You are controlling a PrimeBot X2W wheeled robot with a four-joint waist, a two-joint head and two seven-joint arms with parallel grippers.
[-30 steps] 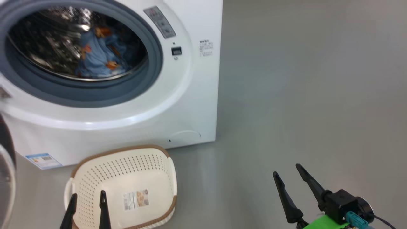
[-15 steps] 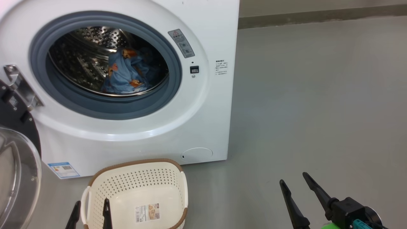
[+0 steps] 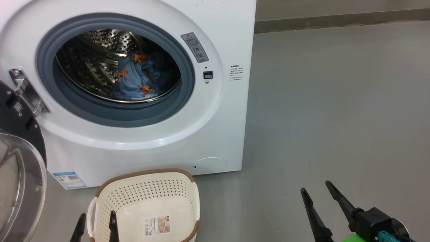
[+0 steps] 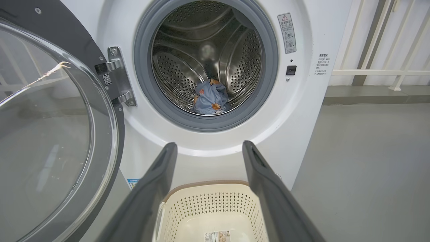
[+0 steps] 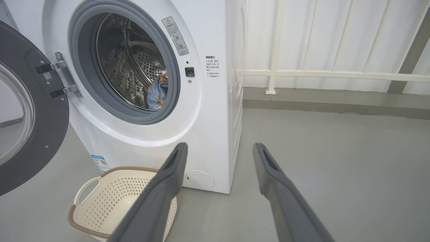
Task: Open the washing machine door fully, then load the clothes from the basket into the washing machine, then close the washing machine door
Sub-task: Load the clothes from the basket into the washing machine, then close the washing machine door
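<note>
Light blue fabric printed with small orange-brown bears: the clothes (image 3: 136, 82) lie bunched low in the perforated steel drum (image 3: 87, 67), toward its right side. They sit behind the grey rubber gasket (image 3: 111, 116) of the washing machine (image 3: 161, 148). They are well apart from both sets of jaws, with the machine's front lip in between.

The washing machine door (image 3: 18, 174) hangs swung out on the left on its metal hinge (image 3: 27, 90). Its black rim and clear glass bowl sit at my near left edge.

Just in front of the machine, on the grey floor (image 3: 336, 117), sits the basket (image 3: 144, 172), its label sticker (image 3: 157, 226) plain on the bottom. My left gripper (image 3: 96, 217) hovers over the basket's near left part, fingers spread wide and holding nothing. In its wrist view the two fingers frame the basket below and the drum opening straight ahead. The clothes show in the gap between them, but far beyond.

My right gripper (image 3: 315, 187) is off to the right over bare floor, well apart from basket and machine, its fingers likewise spread with nothing between. A blue energy sticker (image 3: 69, 179) sits low on the machine's front left. A white railing (image 5: 336, 74) runs beyond the machine's right side.
</note>
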